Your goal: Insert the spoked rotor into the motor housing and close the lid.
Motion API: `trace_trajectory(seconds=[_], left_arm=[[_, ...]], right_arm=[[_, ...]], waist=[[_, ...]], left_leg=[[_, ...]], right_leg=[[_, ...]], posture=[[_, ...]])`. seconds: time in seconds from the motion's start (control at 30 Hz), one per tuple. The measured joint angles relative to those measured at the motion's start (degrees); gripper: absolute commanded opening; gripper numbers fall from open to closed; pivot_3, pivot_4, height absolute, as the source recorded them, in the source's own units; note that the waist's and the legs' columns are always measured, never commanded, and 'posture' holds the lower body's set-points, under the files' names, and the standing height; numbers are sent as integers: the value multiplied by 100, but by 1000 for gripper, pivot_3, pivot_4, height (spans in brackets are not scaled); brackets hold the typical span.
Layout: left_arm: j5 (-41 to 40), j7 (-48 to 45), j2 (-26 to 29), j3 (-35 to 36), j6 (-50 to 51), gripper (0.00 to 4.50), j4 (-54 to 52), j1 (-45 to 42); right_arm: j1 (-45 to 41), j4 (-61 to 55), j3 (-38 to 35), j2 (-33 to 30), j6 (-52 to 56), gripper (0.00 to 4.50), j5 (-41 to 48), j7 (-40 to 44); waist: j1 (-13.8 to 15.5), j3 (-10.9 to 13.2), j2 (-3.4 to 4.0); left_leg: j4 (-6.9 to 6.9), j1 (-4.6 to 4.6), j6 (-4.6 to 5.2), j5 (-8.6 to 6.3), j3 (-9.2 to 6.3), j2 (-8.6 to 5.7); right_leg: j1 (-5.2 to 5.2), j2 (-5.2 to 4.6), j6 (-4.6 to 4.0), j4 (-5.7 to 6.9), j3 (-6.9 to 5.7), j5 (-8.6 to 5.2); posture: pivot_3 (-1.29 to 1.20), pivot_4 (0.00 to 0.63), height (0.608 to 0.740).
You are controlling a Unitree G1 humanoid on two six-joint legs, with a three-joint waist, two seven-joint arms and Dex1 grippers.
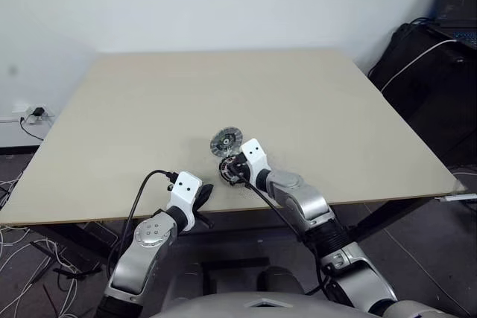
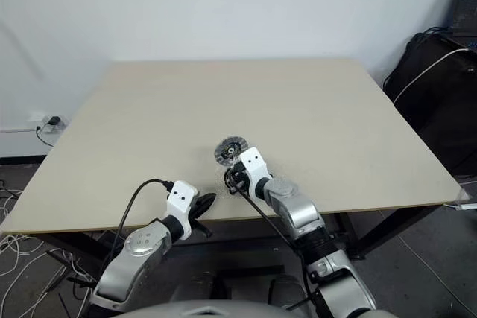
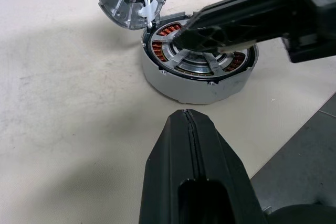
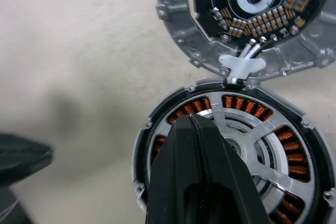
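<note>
Inside housing (image 3: 199, 66) rotor (image 4: 247, 145) sits seated; right gripper (image 4: 202, 135) clenched atop it, left gripper (image 3: 186, 124) clenched nearby; lid (image 4: 247, 14) beside housing needs closing next

Silver-grey arm shells, white wrist blocks with two dark dots, black fingers (image 3: 194, 177), black cable looping along left forearm

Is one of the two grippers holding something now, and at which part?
Nothing is held. The left gripper is shut and empty. The right gripper is shut, resting over the spoked rotor inside the motor housing.
</note>
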Motion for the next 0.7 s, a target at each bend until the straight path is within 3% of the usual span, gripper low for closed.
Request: trace_trajectory(seconds=[0.1, 0.27, 0.43, 0.7], left_arm=[[0, -4, -3, -1, -15, 0, 12, -5], [0, 1, -20, -9, -85, 0, 40, -12], [3, 30, -66, -47, -134, 0, 114, -25], [5, 44, -118, -79, -231, 0, 203, -41]], right_arm=[[-158, -408, 192, -448, 249, 544, -4, 554], [-576, -774, 764, -1218, 484, 2100, -221, 1411], [-1073, -700, 1663, -1846, 334, 2100, -888, 2160], [-1519, -258, 2194, -1781, -130, 2100, -1502, 2719]], waist=[[2, 0, -1], [11, 0, -2], [34, 1, -3], [48, 2, -6]], left_leg=[[1, 0, 0, 0, 0, 0], [4, 0, 0, 0, -1, 0], [7, 0, 1, 0, 0, -1], [11, -1, 1, 0, 0, -3]], right_leg=[[-1, 0, -1, 0, 0, 0], [0, 0, 1, 1, -2, -1], [-2, 0, 1, 1, 0, -1], [1, 1, -4, 1, -2, 3]], posture=[[0, 0, 740], [0, 0, 740], [0, 0, 740], [0, 0, 740]])
